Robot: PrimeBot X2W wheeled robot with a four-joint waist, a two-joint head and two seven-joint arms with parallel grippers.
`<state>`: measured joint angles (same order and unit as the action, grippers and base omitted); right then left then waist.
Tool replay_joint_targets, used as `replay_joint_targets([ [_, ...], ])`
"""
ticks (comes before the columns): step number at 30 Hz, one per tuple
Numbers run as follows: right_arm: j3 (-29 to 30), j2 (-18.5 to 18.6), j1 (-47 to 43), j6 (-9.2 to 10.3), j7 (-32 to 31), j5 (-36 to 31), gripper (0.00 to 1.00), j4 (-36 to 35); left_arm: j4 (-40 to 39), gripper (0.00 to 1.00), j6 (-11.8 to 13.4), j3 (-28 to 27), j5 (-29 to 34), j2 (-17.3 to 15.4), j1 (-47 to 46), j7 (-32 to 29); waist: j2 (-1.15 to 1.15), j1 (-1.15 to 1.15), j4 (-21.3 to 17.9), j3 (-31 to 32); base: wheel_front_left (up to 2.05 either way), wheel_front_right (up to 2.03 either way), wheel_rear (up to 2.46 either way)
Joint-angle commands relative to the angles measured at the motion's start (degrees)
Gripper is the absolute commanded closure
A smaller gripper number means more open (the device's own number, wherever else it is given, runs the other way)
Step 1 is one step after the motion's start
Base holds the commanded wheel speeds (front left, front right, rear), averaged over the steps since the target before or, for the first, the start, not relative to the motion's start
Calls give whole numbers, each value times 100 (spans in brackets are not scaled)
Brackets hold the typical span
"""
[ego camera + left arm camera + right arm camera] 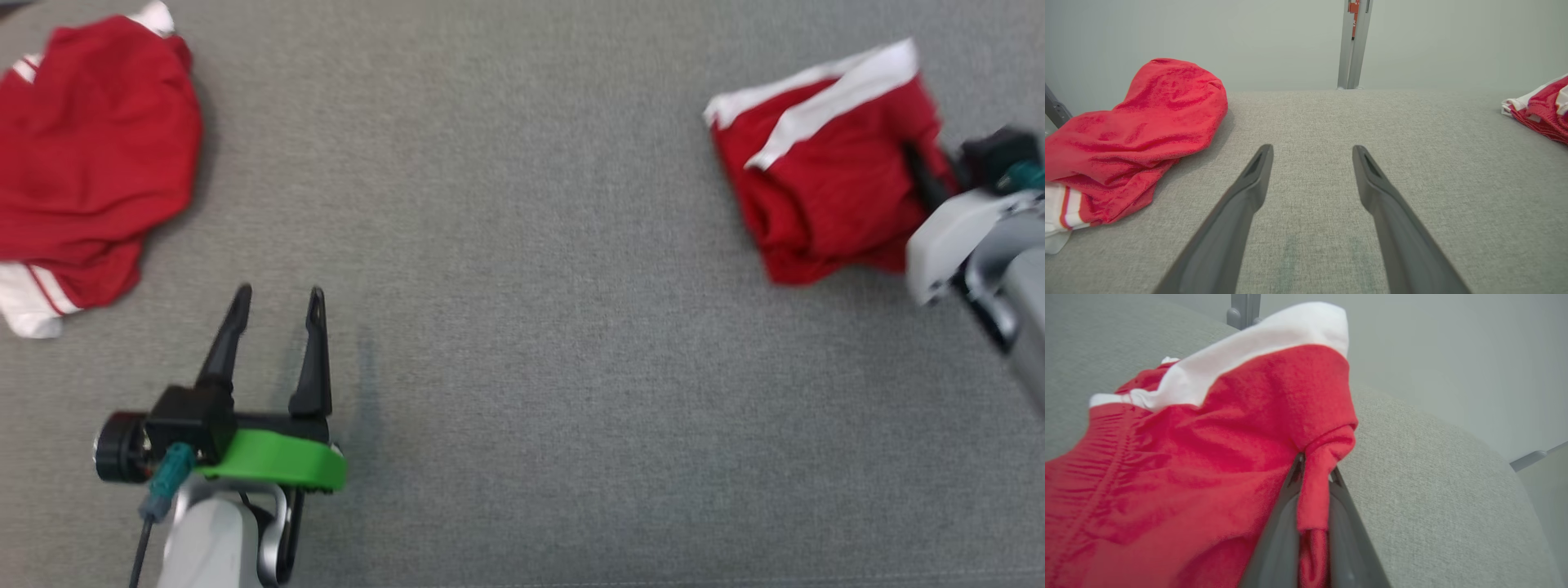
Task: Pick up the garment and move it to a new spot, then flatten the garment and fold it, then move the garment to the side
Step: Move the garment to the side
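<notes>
**Pinched and ready to lift**

The right jaws are clamped on a fold of the red garment (1216, 428), bunched at the table's (522, 245) right side. The left jaws stand spread, empty. Best lift slowly, letting the cloth hang clear before carrying.
</notes>
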<state>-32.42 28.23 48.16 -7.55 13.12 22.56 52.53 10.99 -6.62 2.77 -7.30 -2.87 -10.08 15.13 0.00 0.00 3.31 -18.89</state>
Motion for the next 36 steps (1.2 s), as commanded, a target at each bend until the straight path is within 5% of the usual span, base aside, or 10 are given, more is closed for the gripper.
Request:
replay_joint_targets([
  [1,-109,216,269,12,-29,138,100,-60,-47,0,-20,-17,62,-87,-256,0,0,0,-504,-902,0,0,0],
  [11,-657,1622,1292,11,-41,706,100,71,-252,0,-42,-109,241,-316,-704,0,0,0,-851,-1595,0,0,0],
  [21,-1043,1956,1860,11,-49,1143,100,453,-450,0,-34,-252,265,-383,-435,-2,0,0,-912,-1537,0,0,0],
  [22,-1074,1941,1910,11,-32,1135,91,494,-462,0,-34,-257,267,-378,-423,-3,0,0,-908,-1535,0,0,0],
  [23,-1079,1925,2002,11,16,1109,6,537,-482,0,-34,-262,267,-372,-413,-3,0,0,-901,-1538,0,0,0],
  [24,-1052,1899,2060,11,46,1128,0,600,-492,0,-34,-260,267,-361,-414,-3,0,0,-891,-1535,0,0,0],
  [31,-964,1684,2240,11,210,735,0,998,-450,0,-23,-277,166,-244,-343,-2,0,0,-780,-1205,0,0,0],
  [36,-592,1564,1835,11,205,461,0,310,-349,0,-2,-431,82,-183,-81,-1,0,0,-725,-559,0,0,0],
])
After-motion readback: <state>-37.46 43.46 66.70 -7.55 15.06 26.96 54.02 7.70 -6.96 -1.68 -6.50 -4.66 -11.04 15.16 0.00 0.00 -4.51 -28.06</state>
